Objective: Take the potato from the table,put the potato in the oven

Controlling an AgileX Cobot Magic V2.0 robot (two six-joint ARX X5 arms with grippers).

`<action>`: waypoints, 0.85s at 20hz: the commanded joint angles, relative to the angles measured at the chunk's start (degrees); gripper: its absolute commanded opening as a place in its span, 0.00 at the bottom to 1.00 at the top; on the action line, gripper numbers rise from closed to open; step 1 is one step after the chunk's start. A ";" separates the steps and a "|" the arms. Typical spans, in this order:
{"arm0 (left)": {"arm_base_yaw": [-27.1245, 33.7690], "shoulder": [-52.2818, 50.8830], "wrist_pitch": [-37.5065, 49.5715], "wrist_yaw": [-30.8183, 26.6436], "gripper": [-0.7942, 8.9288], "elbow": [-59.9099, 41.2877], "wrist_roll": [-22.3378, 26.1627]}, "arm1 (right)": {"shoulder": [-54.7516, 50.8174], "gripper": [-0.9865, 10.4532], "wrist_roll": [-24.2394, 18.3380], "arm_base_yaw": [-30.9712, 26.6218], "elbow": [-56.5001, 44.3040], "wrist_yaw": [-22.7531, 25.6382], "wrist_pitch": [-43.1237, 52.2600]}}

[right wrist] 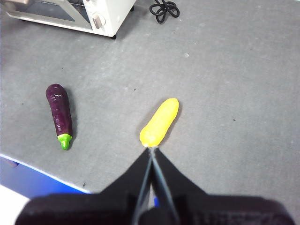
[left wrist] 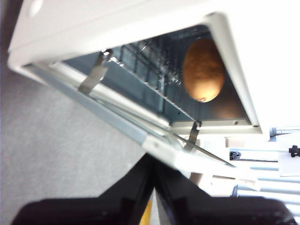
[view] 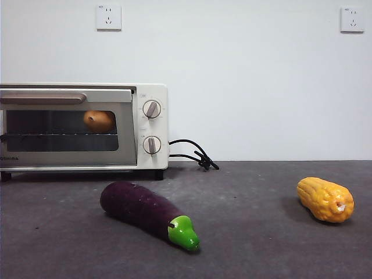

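This looks like a lab or test room set up as a mock kitchen, not a real home: a bare white wall (view: 244, 81) with two power sockets (view: 108, 17), a plain dark grey table (view: 256, 232), a small toaster oven (view: 152, 93) with its cord (view: 195, 154) lying loose, and toy-like vegetables, an eggplant (view: 145, 212) and a corn cob (view: 325, 199), laid out apart

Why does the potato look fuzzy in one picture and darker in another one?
In the left wrist view the camera sits very close, so the potato and oven blur, and the oven's white top glares. In the front view the potato sits behind the dark glass door, so it looks dimmer but sharper.
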 commanded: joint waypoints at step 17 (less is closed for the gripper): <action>-1.66 -0.37 -0.48 0.79 0.07 0.35 1.95 | -0.22 0.09 0.87 0.04 -0.59 7.82 -1.25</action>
